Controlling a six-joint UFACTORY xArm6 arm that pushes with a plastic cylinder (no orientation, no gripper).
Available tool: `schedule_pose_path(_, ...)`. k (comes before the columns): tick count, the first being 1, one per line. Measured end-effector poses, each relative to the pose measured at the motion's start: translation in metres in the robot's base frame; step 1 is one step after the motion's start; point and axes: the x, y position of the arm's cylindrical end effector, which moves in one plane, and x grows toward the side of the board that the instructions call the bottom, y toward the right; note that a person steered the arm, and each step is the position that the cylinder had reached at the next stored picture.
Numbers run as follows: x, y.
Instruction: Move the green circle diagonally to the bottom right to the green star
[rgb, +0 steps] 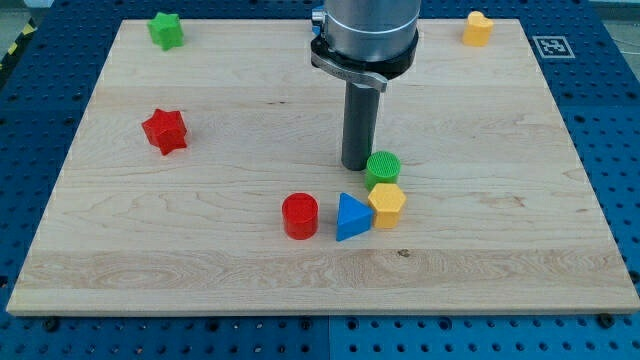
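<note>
Green circle (383, 166) touching my tip (357, 165) at its left; no claw visible.

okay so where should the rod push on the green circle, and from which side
My tip touches the upper-left edge of the green circle. Push its round side wall from there, probably toward the lower right. The yellow hexagon sits directly below, touching it, so it may get shoved along.
</note>
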Motion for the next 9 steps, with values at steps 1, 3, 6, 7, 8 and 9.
schedule_pose_path(1,-0.016,0.024)
schedule_pose_path(3,0.001,0.093)
schedule_pose_path(6,0.014,0.055)
schedule_pose_path(7,0.020,0.044)
schedule_pose_path(8,0.021,0.044)
schedule_pose_path(9,-0.024,0.046)
